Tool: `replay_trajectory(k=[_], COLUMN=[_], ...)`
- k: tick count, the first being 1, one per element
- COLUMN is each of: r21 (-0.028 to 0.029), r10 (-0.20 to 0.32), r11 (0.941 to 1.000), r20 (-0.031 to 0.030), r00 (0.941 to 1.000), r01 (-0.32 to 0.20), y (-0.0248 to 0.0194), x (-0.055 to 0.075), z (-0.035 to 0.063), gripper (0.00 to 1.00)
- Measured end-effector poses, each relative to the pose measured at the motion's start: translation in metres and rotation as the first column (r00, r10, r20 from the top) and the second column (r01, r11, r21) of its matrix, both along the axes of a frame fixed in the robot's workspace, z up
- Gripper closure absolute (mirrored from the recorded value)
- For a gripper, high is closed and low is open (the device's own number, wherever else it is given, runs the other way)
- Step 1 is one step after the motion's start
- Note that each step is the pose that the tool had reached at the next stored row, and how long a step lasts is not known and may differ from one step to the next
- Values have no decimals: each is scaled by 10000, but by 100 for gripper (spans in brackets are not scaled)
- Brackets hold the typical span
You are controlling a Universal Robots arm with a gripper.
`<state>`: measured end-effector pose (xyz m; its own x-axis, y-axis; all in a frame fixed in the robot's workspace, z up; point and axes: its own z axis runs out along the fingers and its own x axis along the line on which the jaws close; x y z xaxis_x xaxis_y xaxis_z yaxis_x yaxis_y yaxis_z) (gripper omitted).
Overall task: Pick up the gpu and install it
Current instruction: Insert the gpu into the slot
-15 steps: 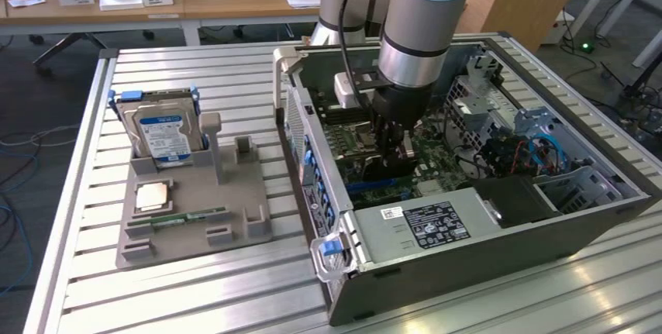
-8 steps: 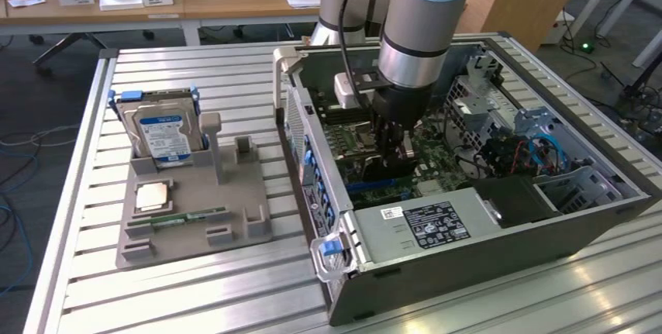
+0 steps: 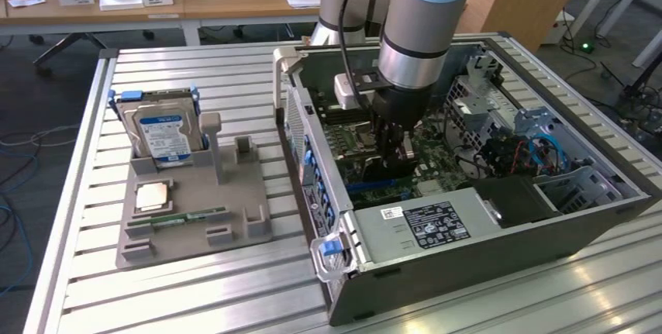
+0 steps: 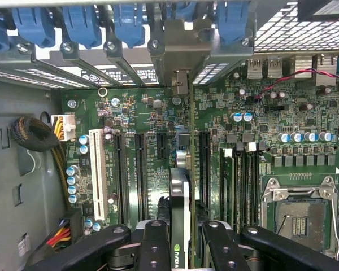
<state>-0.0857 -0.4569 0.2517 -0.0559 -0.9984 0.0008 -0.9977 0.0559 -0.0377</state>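
My gripper reaches down into the open computer case, over the green motherboard. It is shut on the gpu, which stands edge-on between the two black fingers. The card carries a small green logo near the fingers. Its silver end bracket sits against the case's rear slot openings, among the blue latches. The card's lower edge runs along the line of a black expansion slot, and I cannot tell whether it is seated. In the exterior view the gpu is mostly hidden behind the gripper.
A grey fixture tray lies on the slatted table at the exterior view's left. It holds an upright silver hard drive, a square chip and a narrow green memory stick. A power supply, a CPU socket and cable bundles crowd the case.
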Motion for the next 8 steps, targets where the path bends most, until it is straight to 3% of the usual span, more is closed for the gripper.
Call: replay_trajectory(k=[8], r21=[2], r10=[0], r11=[10000], r20=[1], r00=[10000], r01=[0], y=[1], x=[-1], z=[-9], gripper=[73])
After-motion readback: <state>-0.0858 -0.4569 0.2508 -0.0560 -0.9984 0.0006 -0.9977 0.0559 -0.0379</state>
